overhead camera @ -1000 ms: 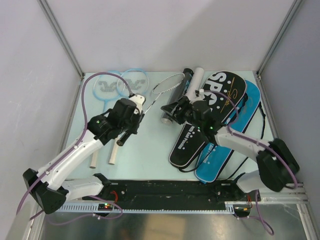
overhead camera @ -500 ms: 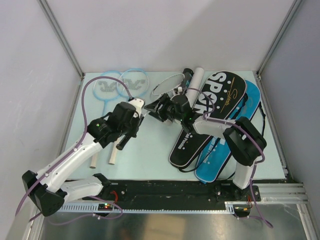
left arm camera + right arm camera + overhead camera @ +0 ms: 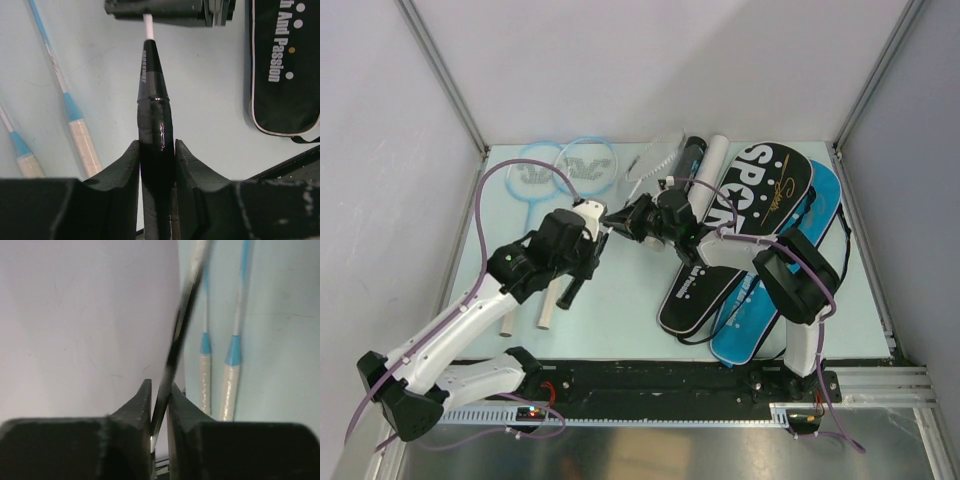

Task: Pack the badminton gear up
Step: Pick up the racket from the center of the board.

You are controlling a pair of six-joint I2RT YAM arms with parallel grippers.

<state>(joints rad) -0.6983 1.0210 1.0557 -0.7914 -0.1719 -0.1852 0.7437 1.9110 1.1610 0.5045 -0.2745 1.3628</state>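
Early in the packing, judging by how the gear lies. One silver-white racket [image 3: 155, 120] held between both arms near the middle of the tabletop [image 3: 620, 305], seemingly raised off it. Left end effector [image 3: 156, 150] clamped shut around the black handle; right end effector [image 3: 160, 397] pinched closed on the thin shaft a little further along. Racket head pointing toward the far side, close to the black tube [image 3: 692, 155] and the white tube [image 3: 713, 160], which lie side by side against the bags.

Nothing visibly packed so far. Two light-blue rackets [image 3: 588, 163] lying loose and side by side at the far left, heads toward the back, pale grips toward the near edge. Black bag [image 3: 760, 190] and blue bag [image 3: 760, 325] flat on the right, the black one overlapping the blue. Cannot tell whether either is unzipped or already holds anything. No shuttlecocks to be made out, and no second silver-white racket either.

Left to do, on this reading: opening a bag, sliding the held racket in, then the blue pair, then dealing with the tubes, then closing up. Most of the job ahead, in short.
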